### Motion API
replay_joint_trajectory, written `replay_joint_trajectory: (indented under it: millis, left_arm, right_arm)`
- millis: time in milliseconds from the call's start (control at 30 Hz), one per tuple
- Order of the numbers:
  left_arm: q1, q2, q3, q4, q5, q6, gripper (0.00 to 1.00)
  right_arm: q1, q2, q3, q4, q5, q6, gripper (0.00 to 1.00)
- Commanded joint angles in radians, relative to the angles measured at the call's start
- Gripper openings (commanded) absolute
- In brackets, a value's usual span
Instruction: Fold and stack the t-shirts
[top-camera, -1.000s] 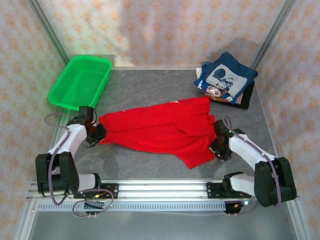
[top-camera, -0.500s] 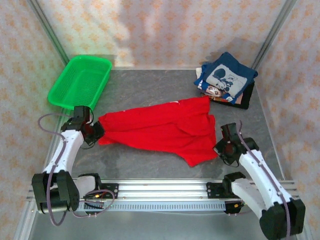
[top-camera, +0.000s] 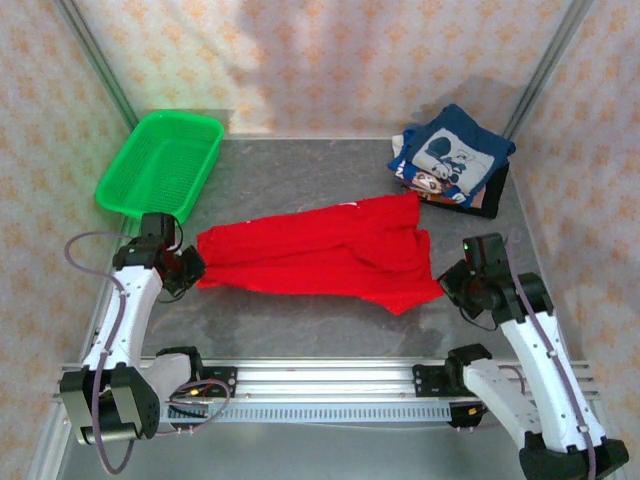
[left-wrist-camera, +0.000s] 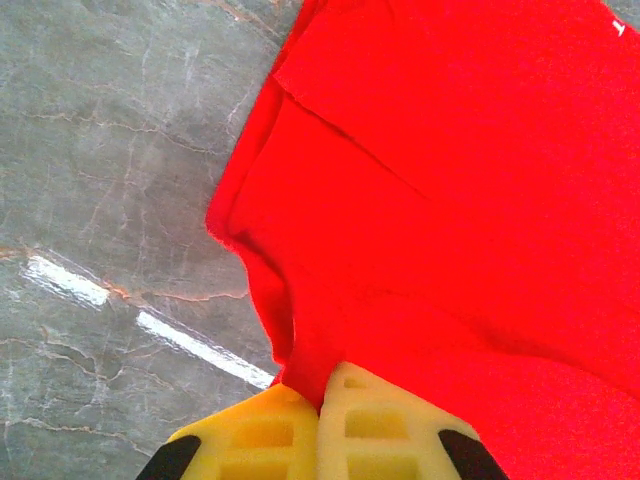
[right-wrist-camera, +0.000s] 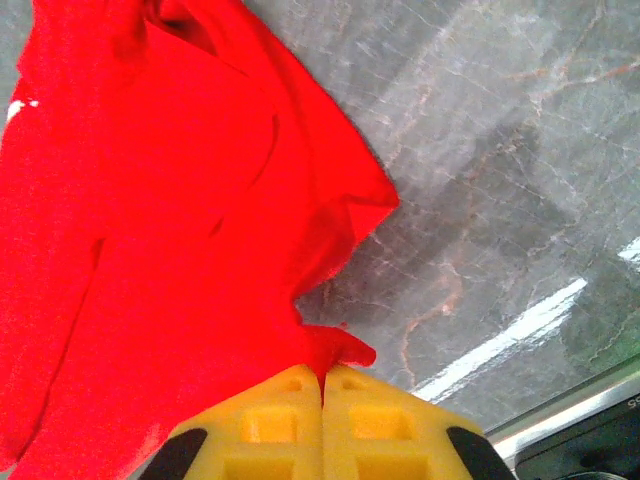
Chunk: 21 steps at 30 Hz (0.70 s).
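The red tee (top-camera: 320, 262) is pinched at both ends by jaws closed on mere slivers of hem, so a corner could be lost if pulled tauter.

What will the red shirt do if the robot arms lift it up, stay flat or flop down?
Probably flop: the red t-shirt lies in soft wrinkles, so its middle would likely sag between the left gripper and right gripper, each shut on one end. It looks thin, so it is probably light for its size.
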Motion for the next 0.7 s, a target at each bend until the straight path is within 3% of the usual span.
replay_joint_trajectory:
  millis: [0,267,667]
  left_arm:
    - [0.011,0.0,0.041,-0.05,-0.049,-0.021,0.0]
    - [0.01,-0.002,0.022,-0.048,-0.123,-0.037,0.0]
    - [0.013,0.054,0.029,-0.003,-0.19,0.0,0.0]
  right_arm:
    - [-0.005,0.085,0.084,0.029,0.019,-0.06,0.0]
    - [-0.006,0.338,0.266,0.101,0.021,-0.177,0.0]
    - [-0.008,0.542,0.332,0.164,0.04,-0.282,0.0]
